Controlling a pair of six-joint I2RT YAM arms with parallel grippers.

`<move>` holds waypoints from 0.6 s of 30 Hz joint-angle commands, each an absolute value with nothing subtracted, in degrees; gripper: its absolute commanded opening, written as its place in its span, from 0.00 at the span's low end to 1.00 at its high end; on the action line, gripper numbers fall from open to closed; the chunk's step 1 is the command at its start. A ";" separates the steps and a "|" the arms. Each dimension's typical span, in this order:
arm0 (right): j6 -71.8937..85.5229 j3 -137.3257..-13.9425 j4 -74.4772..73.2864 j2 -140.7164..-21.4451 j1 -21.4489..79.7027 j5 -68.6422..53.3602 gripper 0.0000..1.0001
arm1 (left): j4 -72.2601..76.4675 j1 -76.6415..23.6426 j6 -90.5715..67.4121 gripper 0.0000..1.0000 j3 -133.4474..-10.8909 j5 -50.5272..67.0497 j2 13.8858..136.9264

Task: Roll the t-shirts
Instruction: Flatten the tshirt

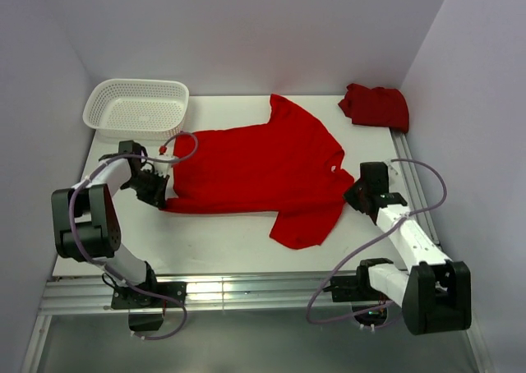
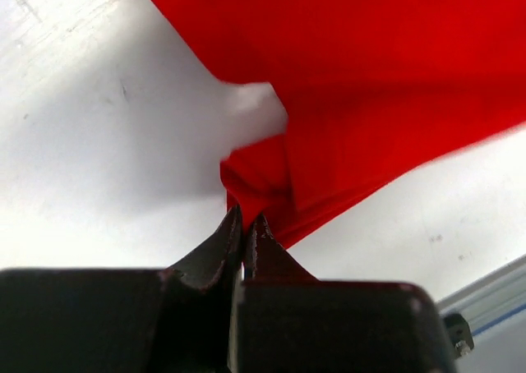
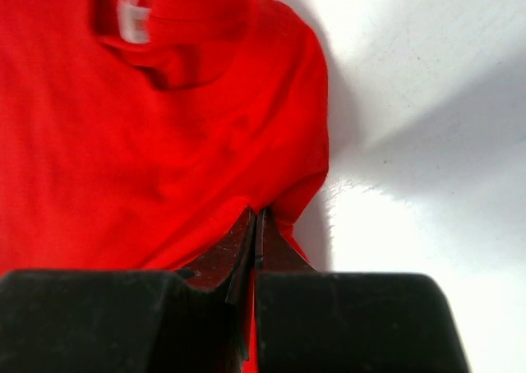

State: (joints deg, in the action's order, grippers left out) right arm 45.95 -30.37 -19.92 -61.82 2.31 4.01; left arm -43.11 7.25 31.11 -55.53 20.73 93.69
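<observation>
A white counter (image 1: 214, 246) fills the middle of the top view, closed in by plain pale walls (image 1: 246, 28) at the back and on both sides, and a metal rail (image 1: 246, 291) runs along its lower edge. A white mesh basket (image 1: 136, 108) stands in the upper left of the frame. One spread t-shirt (image 1: 263, 172), bright red, lies flat in the centre of the counter, its collar toward the right of the frame, where a small white label (image 3: 131, 16) shows. A second t-shirt (image 1: 376, 106), crumpled, lies in the upper right corner, well apart from the first. The left end effector (image 2: 244, 225) is clenched on a folded corner of the spread t-shirt at its left edge. The right end effector (image 3: 255, 221) is clenched on the cloth edge near the collar.
</observation>
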 commanded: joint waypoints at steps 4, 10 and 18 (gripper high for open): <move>43.16 -37.17 -28.37 -53.02 1.23 9.49 0.00 | -53.50 7.47 36.99 0.00 -64.04 21.69 90.70; 40.87 -44.20 -37.60 -43.79 1.14 10.81 0.00 | -65.11 7.65 39.63 0.00 -71.78 26.36 81.49; 38.06 -58.34 -46.92 -35.69 1.14 10.90 0.00 | -64.61 7.65 32.36 0.00 -77.87 26.28 66.81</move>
